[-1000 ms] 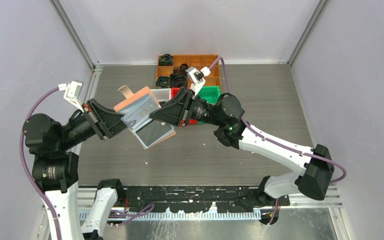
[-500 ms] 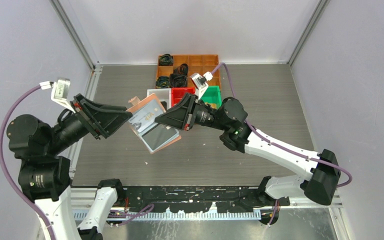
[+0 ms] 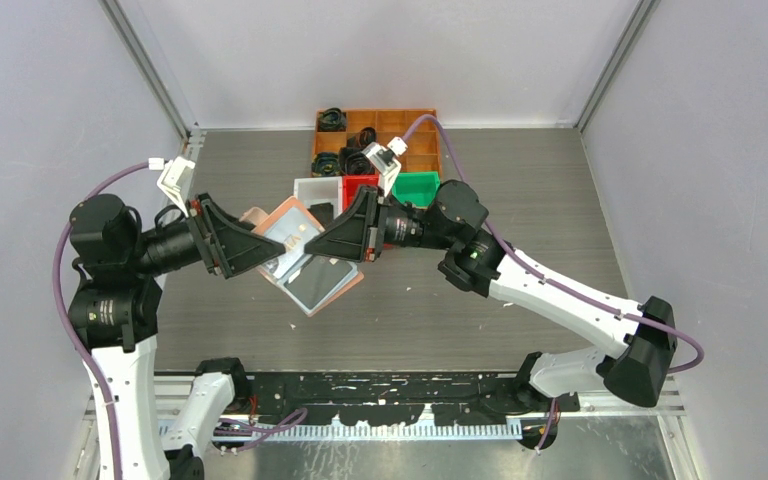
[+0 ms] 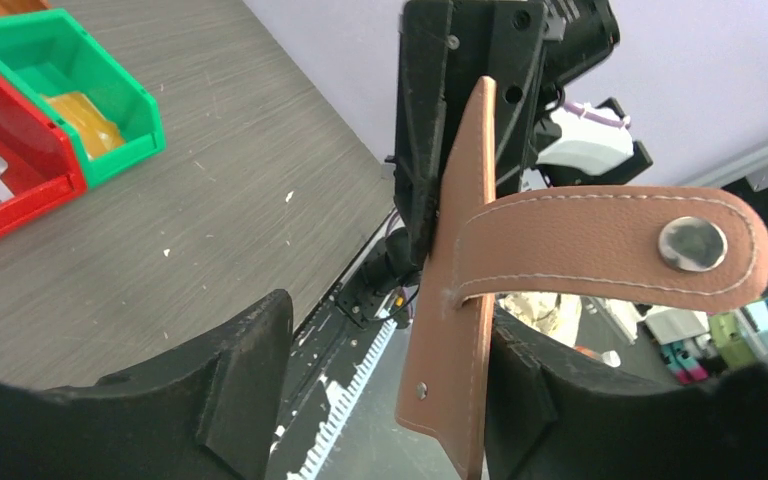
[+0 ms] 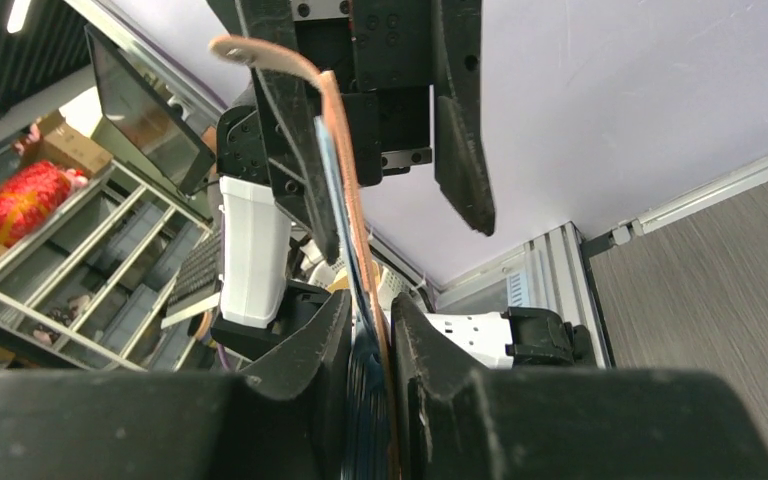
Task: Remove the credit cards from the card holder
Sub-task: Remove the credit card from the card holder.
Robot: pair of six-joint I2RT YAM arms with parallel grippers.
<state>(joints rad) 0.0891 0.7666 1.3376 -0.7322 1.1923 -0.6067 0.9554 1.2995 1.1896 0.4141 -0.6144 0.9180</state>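
Note:
The tan-pink card holder (image 3: 282, 215) hangs in the air between both grippers, its grey-blue pocket face up. A whitish-silver card (image 3: 293, 233) shows in its pockets, with a dark panel (image 3: 320, 280) below it. My right gripper (image 3: 312, 245) is shut on the holder's right edge; the right wrist view shows the holder (image 5: 355, 225) pinched edge-on between that gripper's (image 5: 370, 320) jaws. My left gripper (image 3: 272, 255) is open around the holder's left end. In the left wrist view the holder (image 4: 455, 330) stands edge-on between that gripper's (image 4: 380, 390) spread jaws, close to the right finger (image 4: 550, 400). Its strap tab (image 4: 600, 245) sticks out.
White (image 3: 315, 188), red (image 3: 360, 183) and green (image 3: 420, 187) bins stand behind the holder. An orange tray (image 3: 400, 122) of black coiled bundles is behind them. In the left wrist view a yellow-orange flat item (image 4: 90, 110) lies in the green bin (image 4: 125, 125).
My left arm has swung back to the right and its open jaws now straddle the holder's left end. The right gripper keeps its hold; the holder has shifted slightly.

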